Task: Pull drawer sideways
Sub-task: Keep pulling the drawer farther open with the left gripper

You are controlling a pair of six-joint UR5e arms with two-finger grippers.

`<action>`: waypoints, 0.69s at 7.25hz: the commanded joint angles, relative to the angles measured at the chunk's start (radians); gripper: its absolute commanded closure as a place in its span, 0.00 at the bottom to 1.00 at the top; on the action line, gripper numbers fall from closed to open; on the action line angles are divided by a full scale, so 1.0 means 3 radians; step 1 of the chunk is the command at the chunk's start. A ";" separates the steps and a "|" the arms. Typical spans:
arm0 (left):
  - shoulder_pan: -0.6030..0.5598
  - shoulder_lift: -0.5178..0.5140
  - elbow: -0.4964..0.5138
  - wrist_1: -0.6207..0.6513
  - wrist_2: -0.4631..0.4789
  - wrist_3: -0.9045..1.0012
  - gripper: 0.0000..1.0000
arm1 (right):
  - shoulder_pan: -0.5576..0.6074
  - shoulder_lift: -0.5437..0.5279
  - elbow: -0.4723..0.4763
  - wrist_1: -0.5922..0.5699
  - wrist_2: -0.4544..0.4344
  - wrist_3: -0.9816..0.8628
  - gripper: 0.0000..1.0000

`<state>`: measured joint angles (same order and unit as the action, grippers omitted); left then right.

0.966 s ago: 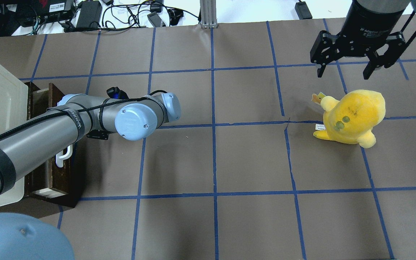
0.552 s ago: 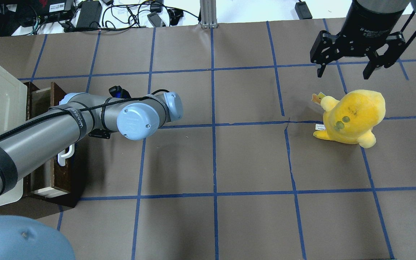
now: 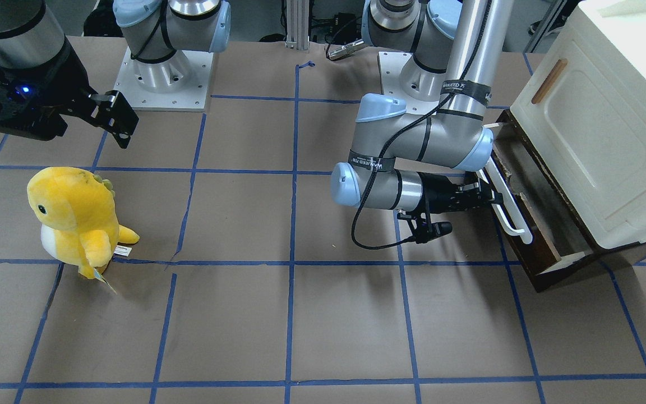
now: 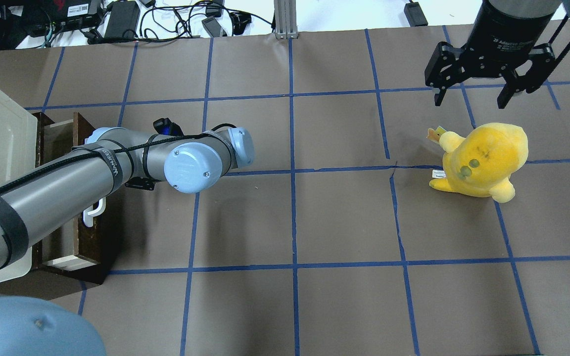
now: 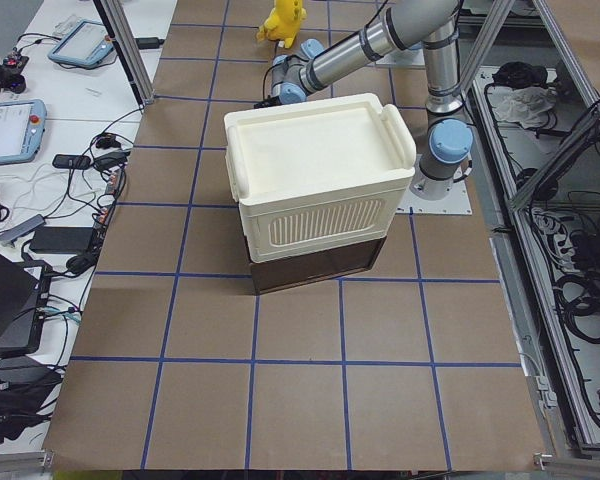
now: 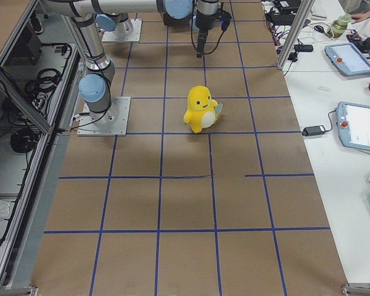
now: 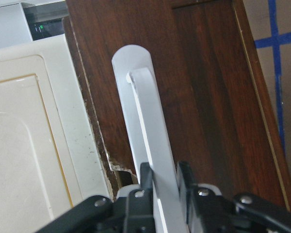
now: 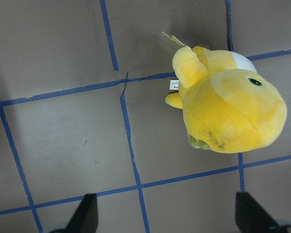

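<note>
We see a brown table [image 4: 290, 222] ruled into squares by blue tape. At its end on the robot's left stands a cream-white cabinet [image 3: 598, 129] with a small tan handle on its panel. The left arm [image 4: 57, 193] reaches across to the foot of that cabinet. There the drawer [image 3: 531, 264] sits partly out from under the cabinet, and we can see its dark brown front, a pale inner wall and a strip of greyish floor. Well apart, on the robot's right half of the table, a yellow plush toy [image 4: 483, 158] stands upright. Above and just beyond it hangs the right gripper [image 4: 471, 96], its fingers spread wide and holding nothing. The left gripper [image 7: 165, 170] is clamped on the drawer's long white bar handle [image 7: 140, 111], with one black finger pressed against each side of the bar in the wrist view.
</note>
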<state>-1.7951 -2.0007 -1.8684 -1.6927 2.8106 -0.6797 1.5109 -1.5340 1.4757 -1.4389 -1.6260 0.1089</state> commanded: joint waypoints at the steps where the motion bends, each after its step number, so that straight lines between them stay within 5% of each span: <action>1: -0.0060 -0.0014 0.0010 0.0002 -0.0001 0.0000 0.87 | 0.0000 0.0000 0.0000 0.0000 0.0000 0.0000 0.00; 5: -0.0142 -0.0019 0.0067 -0.0013 -0.0006 0.0011 0.87 | -0.0005 0.0000 0.0000 0.0000 0.0000 0.0000 0.00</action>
<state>-1.8318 -2.0053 -1.8527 -1.6961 2.8091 -0.6782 1.5108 -1.5340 1.4757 -1.4388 -1.6260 0.1089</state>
